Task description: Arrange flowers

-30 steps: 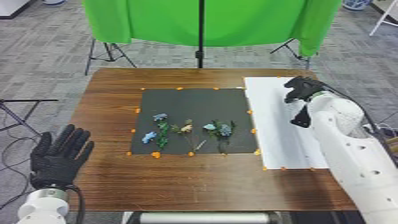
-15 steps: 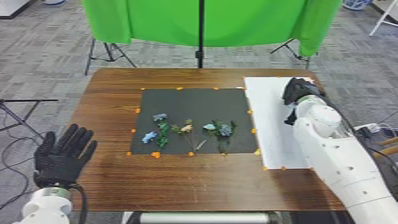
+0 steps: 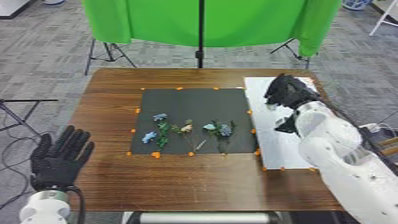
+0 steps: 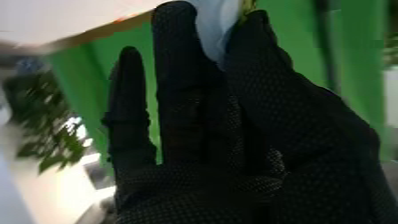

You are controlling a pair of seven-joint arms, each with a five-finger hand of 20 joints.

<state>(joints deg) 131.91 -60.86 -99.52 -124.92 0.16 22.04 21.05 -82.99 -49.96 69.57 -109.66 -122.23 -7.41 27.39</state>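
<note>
1. Flowers lie in a loose row on the black mat (image 3: 191, 102), nearer its front edge: a blue bloom (image 3: 160, 117) set highest at the left, a second blue bloom (image 3: 149, 136) below it, green leaves (image 3: 163, 142) close beside that one, a cream bloom (image 3: 187, 128) in the middle, then a pale blue bloom (image 3: 210, 127) just beside a grey-blue bloom (image 3: 225, 131).
2. A thin pale stick (image 3: 200, 145) slants on the mat below the cream bloom.
3. My right hand (image 3: 289, 92) is above the white sheet (image 3: 280, 155), to the right of the mat, with my arm (image 3: 333, 145) coming in behind it.
4. In the wrist view my right hand (image 4: 258, 130) is nearly closed at the tips, its long fingers fairly straight, pinching a pale blue-white piece (image 4: 211, 25) with yellow-green at its edge. I cannot tell what the rest of that piece is.
5. My left hand (image 3: 59, 160) hovers wide open above the left edge of the brown desk (image 3: 178, 185), fingers spread, with nothing in it.
6. Orange tabs mark the edges of the mat and the sheet. Beyond the desk hangs a green cloth (image 3: 151, 22).
</note>
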